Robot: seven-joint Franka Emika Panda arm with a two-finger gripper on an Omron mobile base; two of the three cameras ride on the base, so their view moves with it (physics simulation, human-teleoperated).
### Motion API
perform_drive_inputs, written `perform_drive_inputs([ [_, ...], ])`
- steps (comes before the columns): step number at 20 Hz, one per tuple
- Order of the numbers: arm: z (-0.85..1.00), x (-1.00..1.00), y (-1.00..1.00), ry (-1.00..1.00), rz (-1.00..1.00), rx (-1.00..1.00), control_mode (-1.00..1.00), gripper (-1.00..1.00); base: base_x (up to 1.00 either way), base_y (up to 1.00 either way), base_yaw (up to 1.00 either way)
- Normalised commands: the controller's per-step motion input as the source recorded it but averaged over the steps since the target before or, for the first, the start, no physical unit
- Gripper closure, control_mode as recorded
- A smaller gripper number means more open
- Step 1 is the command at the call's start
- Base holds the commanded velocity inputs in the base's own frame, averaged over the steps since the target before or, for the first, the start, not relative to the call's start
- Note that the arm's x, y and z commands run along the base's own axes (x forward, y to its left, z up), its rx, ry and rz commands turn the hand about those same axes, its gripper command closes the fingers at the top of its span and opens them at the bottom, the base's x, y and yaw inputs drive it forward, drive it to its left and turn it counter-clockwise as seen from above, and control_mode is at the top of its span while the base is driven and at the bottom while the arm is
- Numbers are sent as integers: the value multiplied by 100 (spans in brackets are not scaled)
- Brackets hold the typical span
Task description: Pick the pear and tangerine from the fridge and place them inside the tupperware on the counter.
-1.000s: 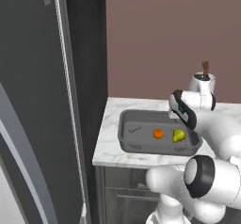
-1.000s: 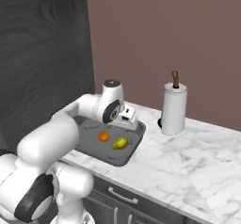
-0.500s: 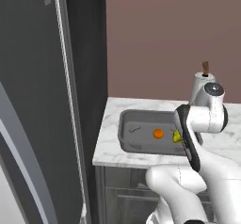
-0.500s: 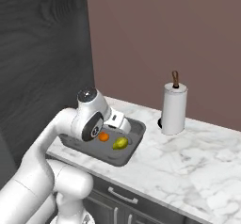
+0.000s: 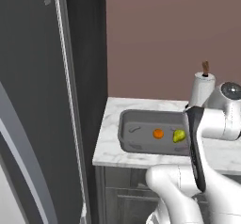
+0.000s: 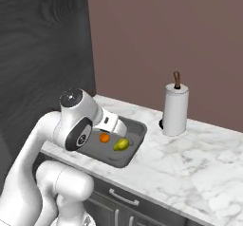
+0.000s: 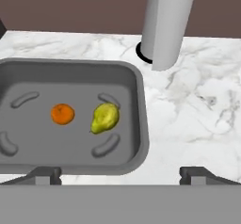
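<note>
**Arm bent above the tray, pincer released**

The arm folds over the tupperware (image 7: 139, 100) on the bench (image 7: 197, 110); the pincer (image 7: 117, 172) is spread, grasping nothing. One pear (image 7: 105, 118) and one tangerine (image 7: 62, 114) lie inside, just apart.

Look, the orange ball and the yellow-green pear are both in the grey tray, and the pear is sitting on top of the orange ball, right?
Not quite. Both fruits are in the tupperware, but the pear is not on top of the tangerine. In the hand view they lie side by side on the tray floor, with a small gap between them.
</note>
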Motion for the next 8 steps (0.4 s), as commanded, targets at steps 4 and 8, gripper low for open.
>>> perform_drive_inputs([
  [4,53,-34,0,0,0,-1,-100,-100,0,0,0],
  [8,45,-15,13,8,0,-14,-100,-100,0,0,0],
])
